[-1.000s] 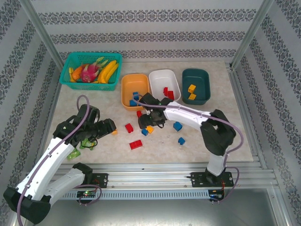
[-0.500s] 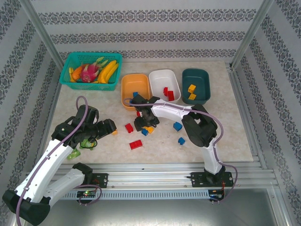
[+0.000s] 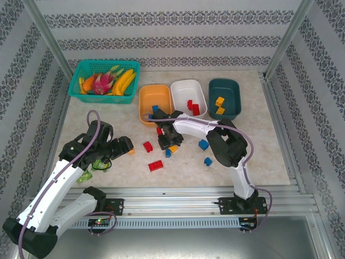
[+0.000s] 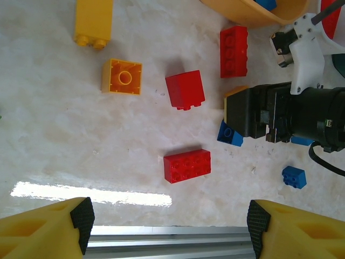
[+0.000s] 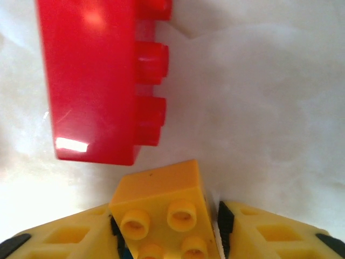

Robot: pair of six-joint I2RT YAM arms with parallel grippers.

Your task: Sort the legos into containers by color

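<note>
R jaws pinch yellow lego (image 5: 161,210) beside red lego (image 5: 91,81); L jaws spread wide.

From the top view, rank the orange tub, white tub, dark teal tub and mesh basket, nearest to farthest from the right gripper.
1. orange tub, just behind the right gripper.
2. white tub, behind and to its right.
3. dark teal tub, far back right.
4. mesh basket, back left corner.
</note>
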